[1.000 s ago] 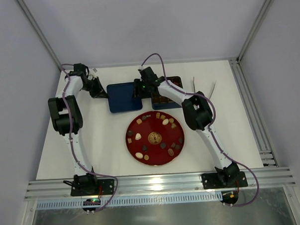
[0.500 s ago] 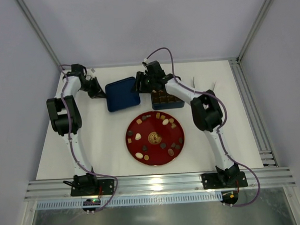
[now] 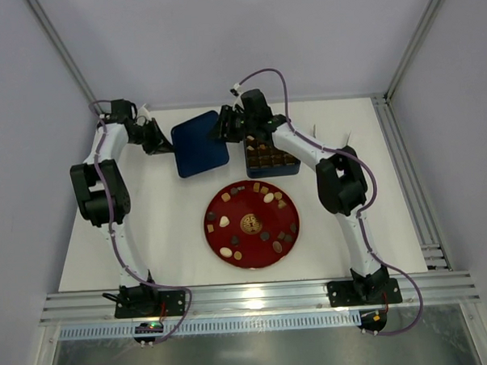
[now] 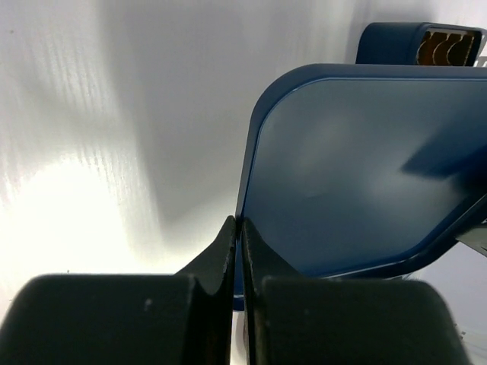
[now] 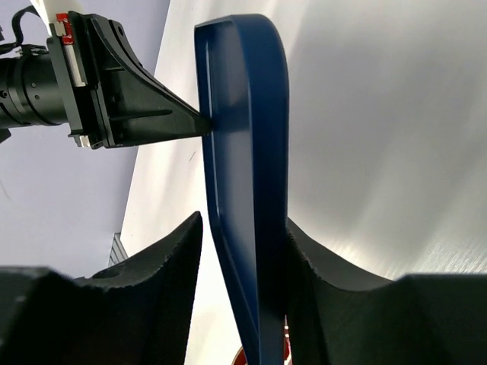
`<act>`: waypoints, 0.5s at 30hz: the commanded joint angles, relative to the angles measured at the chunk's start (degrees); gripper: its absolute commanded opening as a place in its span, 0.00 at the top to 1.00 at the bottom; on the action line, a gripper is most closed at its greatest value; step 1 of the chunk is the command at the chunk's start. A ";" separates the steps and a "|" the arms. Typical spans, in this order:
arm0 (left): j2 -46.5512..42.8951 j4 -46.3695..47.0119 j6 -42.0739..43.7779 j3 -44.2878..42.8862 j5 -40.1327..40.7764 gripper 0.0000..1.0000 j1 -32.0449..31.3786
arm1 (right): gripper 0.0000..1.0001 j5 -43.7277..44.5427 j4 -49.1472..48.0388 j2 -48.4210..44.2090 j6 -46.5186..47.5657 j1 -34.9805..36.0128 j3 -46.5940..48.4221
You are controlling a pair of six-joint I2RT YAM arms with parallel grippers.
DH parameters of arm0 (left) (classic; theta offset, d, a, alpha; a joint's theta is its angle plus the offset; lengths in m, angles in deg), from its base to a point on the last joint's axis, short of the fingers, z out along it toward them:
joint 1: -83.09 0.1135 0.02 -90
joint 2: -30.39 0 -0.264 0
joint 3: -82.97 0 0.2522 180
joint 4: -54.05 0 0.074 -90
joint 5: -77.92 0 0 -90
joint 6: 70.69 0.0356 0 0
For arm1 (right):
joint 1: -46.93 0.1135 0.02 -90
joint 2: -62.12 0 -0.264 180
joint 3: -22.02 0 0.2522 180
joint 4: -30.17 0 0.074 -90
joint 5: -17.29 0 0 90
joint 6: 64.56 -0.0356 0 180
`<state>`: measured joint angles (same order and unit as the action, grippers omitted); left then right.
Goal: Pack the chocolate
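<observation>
Several chocolate pieces (image 3: 268,197), dark, light brown and cream, lie on the round red plate (image 3: 209,232). More sit in the grid of the dark-blue tin (image 3: 271,159) at the back. The tin's blue lid (image 3: 200,144) is held tilted above the table left of the tin. My left gripper (image 3: 167,145) is shut on the lid's left rim, as the left wrist view (image 4: 238,224) shows. My right gripper (image 3: 222,127) straddles the lid's right edge (image 5: 247,152); one finger touches it and the other stands apart, so it is open.
White walls and metal frame posts close in the back and sides. A rail runs along the right table edge (image 3: 405,175). Two thin white sticks (image 3: 330,138) lie right of the tin. The arm bases stand at the near edge.
The lid has swung away from the tin, toward the back left, and tilted up. Both grippers rose with it, and the tin's grid now shows fully.
</observation>
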<state>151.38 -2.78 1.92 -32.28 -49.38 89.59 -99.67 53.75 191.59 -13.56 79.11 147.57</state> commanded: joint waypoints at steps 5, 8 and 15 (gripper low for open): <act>-3.74 4.31 -2.12 3.05 -4.98 1.00 -0.44 | 0.62 -2.13 -0.86 -2.38 0.16 0.51 -1.75; -4.53 5.01 -2.47 3.75 -5.15 1.00 -0.96 | 0.65 -2.04 -1.12 -2.99 0.42 0.51 -3.06; -6.55 6.24 -3.35 4.73 -5.77 1.00 -2.46 | 0.76 -2.22 -1.82 -5.36 0.42 0.25 -5.35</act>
<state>149.32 0.78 -0.03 -27.51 -51.78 87.95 -100.65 53.82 191.52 -13.70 79.11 142.69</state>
